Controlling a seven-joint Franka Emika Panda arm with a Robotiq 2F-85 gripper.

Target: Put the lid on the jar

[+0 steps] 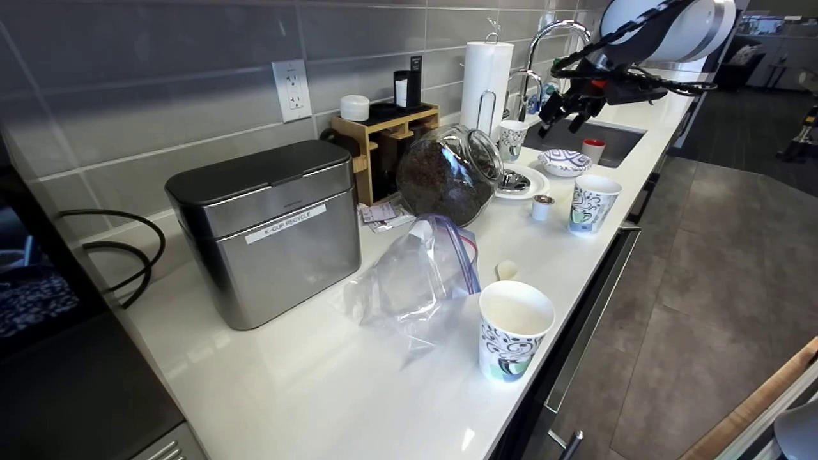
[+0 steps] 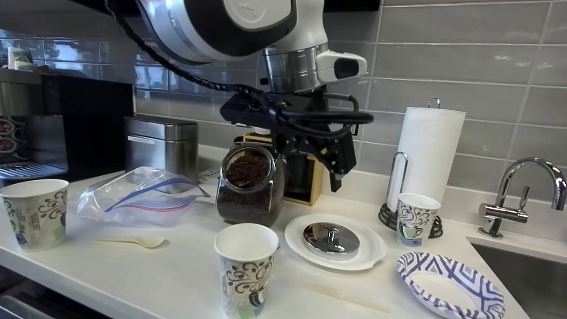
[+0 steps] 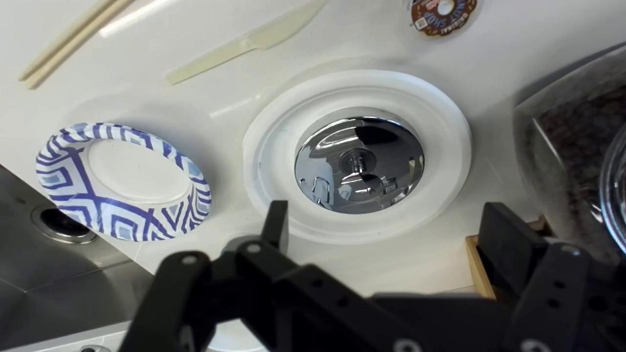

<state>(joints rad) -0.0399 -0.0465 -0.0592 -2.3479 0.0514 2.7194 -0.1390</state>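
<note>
The chrome lid (image 3: 359, 178) lies on the white plate (image 3: 271, 161), its knob (image 2: 331, 233) pointing up, so it is not on the jar (image 2: 250, 204) yet. The jar rests near this plate, w/o cover, w/ dark brown contents (image 2: 246, 170) inside; its mouth is slanted, not level. The gripper (image 3: 389, 225) hangs in the air, its fingers (image 3: 277, 225) spread wide, and it has hold of nothing. How high it is above the lid, I can't tell well from the wrist view. IMO the step in hand is the approach to the lid. Next move prob. calls for centring over the knob, going down w/ one finger on each side and closing there gently, w/o dragging the plate. After that, the lid must be turned to approx. the same slant as the mouth. On the plate's side away from the jar is the patterned bowl (image 3: 142, 171); the plastic knife (image 3: 252, 45) and the coffee pod (image 3: 433, 19) are near the plate too.
</note>
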